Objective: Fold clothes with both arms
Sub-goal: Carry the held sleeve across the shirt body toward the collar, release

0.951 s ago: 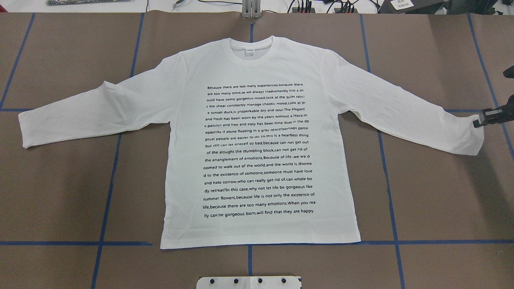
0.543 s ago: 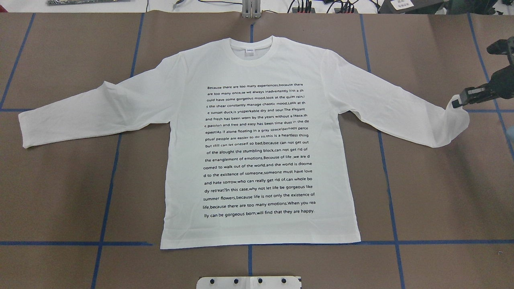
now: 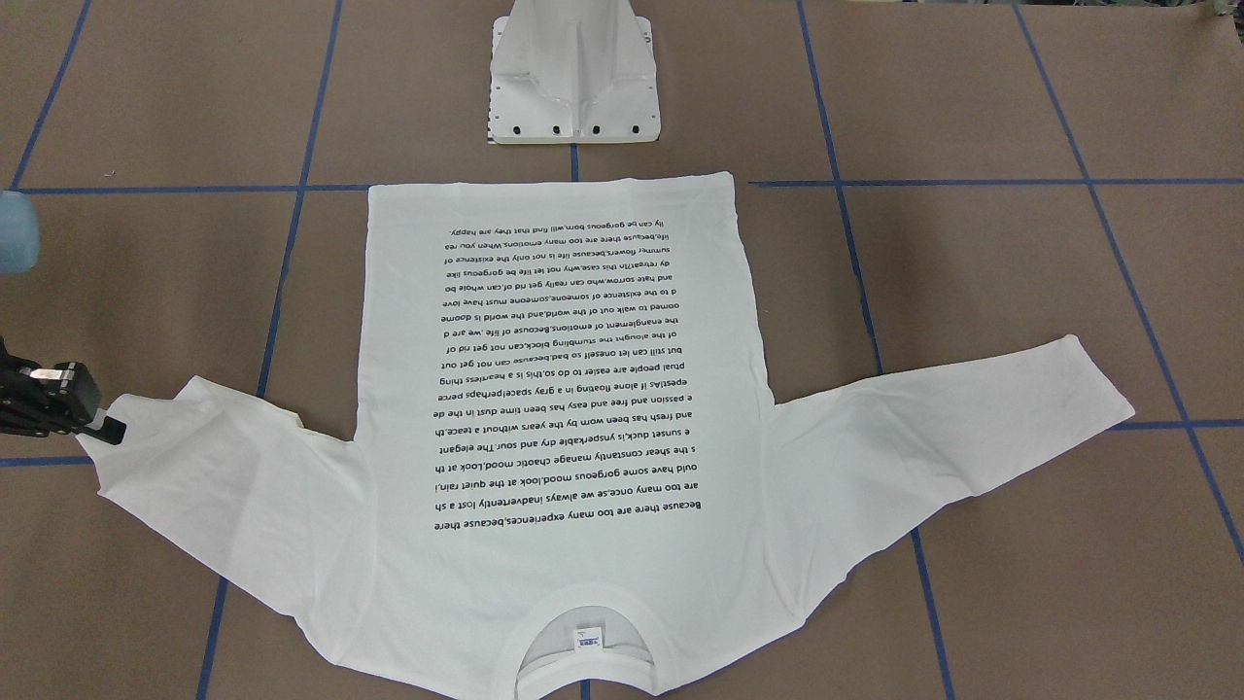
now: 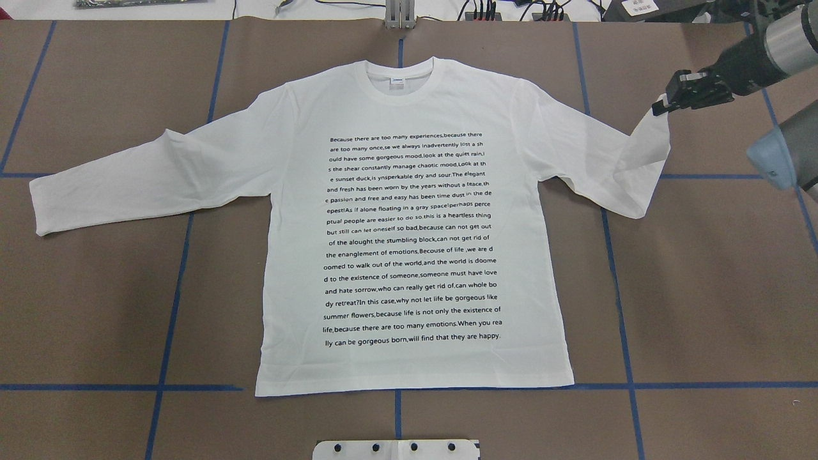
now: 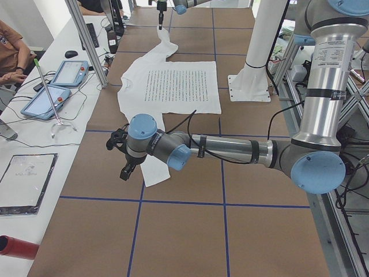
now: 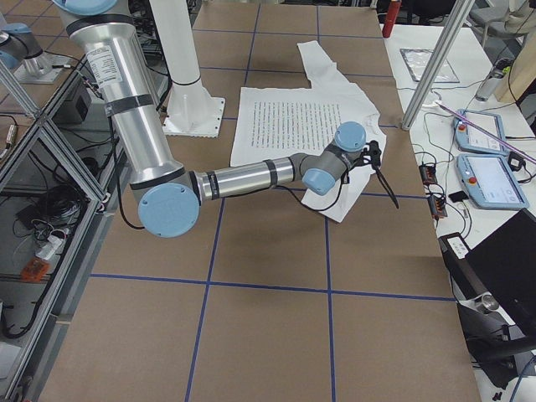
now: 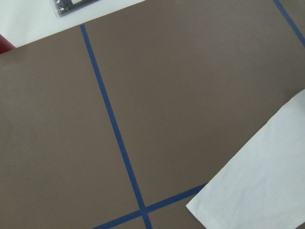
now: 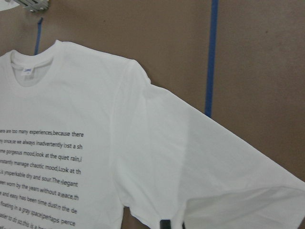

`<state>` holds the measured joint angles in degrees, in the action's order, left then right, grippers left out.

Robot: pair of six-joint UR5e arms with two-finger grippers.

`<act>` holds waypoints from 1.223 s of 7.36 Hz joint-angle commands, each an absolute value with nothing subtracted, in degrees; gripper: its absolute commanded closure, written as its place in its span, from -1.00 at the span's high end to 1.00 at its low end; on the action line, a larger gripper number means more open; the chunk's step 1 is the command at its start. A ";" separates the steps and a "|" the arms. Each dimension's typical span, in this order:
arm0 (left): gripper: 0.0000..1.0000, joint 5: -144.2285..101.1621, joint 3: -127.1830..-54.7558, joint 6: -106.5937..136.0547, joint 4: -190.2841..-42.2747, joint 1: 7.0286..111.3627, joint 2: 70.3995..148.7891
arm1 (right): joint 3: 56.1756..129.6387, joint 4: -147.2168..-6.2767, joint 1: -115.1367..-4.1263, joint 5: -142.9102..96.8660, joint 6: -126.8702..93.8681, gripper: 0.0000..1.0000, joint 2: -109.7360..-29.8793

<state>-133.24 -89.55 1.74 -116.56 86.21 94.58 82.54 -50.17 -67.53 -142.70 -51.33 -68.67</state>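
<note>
Brown table [image 4: 703, 287] gridded with blue tape [image 4: 96, 387]; white bench [image 5: 17, 144] alongside.

a robotics lab: blue-taped table [image 4: 703, 287], 2 teach pendants [image 6: 494, 180], aluminium posts [image 6: 435, 63].

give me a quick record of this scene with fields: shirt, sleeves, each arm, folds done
garment: white T-shirt, flat on the table, print up
right sleeve: cuff raised off the table, bent in toward the body
right fingers: shut on that cuff
left sleeve: flat, spread outward
left fingers: near the left cuff, not holding it; open or shut unclear
folds done: none
</note>
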 commanded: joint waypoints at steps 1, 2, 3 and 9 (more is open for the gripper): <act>0.99 -133.24 -89.74 1.76 -116.98 86.22 94.31 | 83.05 -50.10 -64.87 -142.65 -59.21 -1.00 -61.12; 0.99 -133.24 -89.74 1.67 -116.98 86.22 94.13 | 83.32 -50.10 -63.04 -142.56 -61.07 -1.00 -57.86; 0.99 -133.24 -89.74 1.67 -116.98 86.31 94.13 | 83.32 -50.01 -61.02 -142.04 -61.00 -1.00 -55.05; 0.99 -133.24 -90.00 1.32 -116.98 86.40 93.25 | 83.67 -50.62 -47.22 -128.52 -60.65 -1.00 -45.01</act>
<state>-133.24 -90.01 1.37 -116.98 86.39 93.35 83.80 -50.36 -49.78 -131.53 -60.91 -46.09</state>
